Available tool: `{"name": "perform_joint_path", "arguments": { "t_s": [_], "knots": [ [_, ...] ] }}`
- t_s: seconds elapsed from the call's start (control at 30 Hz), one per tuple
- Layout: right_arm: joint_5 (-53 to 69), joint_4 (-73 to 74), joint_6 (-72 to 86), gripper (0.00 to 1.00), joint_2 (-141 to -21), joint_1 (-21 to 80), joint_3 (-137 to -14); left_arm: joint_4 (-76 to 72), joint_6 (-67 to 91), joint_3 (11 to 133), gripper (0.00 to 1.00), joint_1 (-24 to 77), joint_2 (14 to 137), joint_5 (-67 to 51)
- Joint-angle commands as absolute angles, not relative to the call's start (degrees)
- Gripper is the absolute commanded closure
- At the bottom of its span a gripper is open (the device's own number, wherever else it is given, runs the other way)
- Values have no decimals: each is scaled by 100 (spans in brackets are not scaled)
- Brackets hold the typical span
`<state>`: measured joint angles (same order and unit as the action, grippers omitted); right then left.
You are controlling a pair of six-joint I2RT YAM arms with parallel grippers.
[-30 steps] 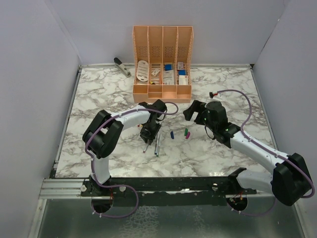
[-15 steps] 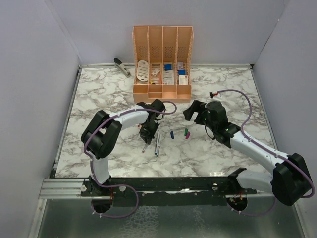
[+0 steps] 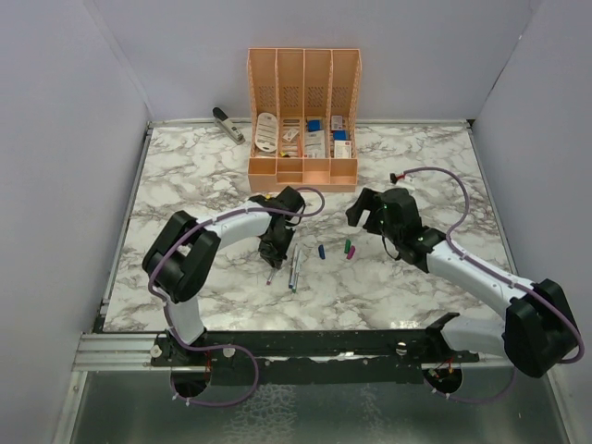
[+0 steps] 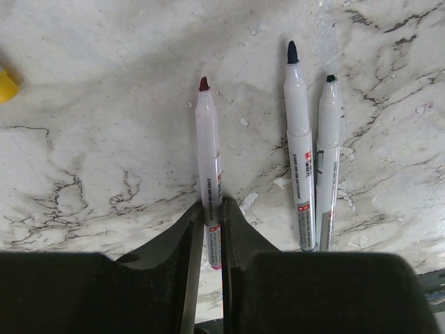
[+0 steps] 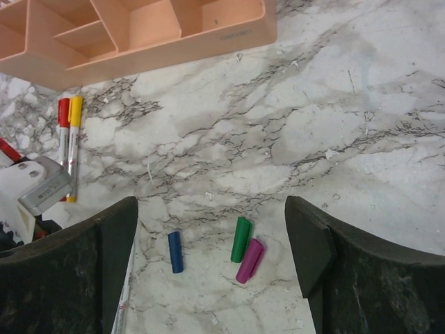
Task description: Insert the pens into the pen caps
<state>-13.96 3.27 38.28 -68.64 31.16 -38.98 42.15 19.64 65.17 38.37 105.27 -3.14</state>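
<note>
My left gripper [image 4: 211,233] is shut on the rear end of a pale pen [image 4: 208,153] with a dark red tip, which lies along the marble and points away. Two more uncapped pens, one blue-tipped [image 4: 298,160] and one dark-tipped [image 4: 327,160], lie side by side just to its right. In the top view my left gripper [image 3: 276,244] is over these pens [image 3: 293,270]. My right gripper [image 5: 212,229] is open and empty above three loose caps: blue [image 5: 175,252], green [image 5: 240,239] and magenta [image 5: 250,260]. Two pens with red [image 5: 63,111] and yellow [image 5: 75,106] caps lie at the left.
An orange desk organiser [image 3: 303,120] stands at the back centre, its front edge close to both grippers. A grey stapler [image 3: 227,123] lies at the back left. A yellow cap end [image 4: 5,85] shows at the left wrist view's edge.
My left arm has shifted a little, its elbow swinging left and the gripper closing in place on the pen. The right arm has barely moved.
</note>
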Motion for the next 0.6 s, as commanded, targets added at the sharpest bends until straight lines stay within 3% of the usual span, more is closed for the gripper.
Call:
{"name": "perform_joint_path", "arguments": {
  "t_s": [0.0,0.23,0.43,0.57],
  "knots": [
    [-1533,730,3500,17,-7170,3120,-4215,2531,2150,5685,100,3847,11318,159],
    [-1628,1282,3165,32,-7703,3129,-4435,2398,2141,5625,100,3850,10805,296],
    [-1533,1508,3258,50,-7812,3256,-4362,2521,2120,5659,100,3852,10351,470],
    [-1438,1669,3331,51,-7801,3415,-4289,2678,2130,5776,100,3850,10027,618]
  ]
}}
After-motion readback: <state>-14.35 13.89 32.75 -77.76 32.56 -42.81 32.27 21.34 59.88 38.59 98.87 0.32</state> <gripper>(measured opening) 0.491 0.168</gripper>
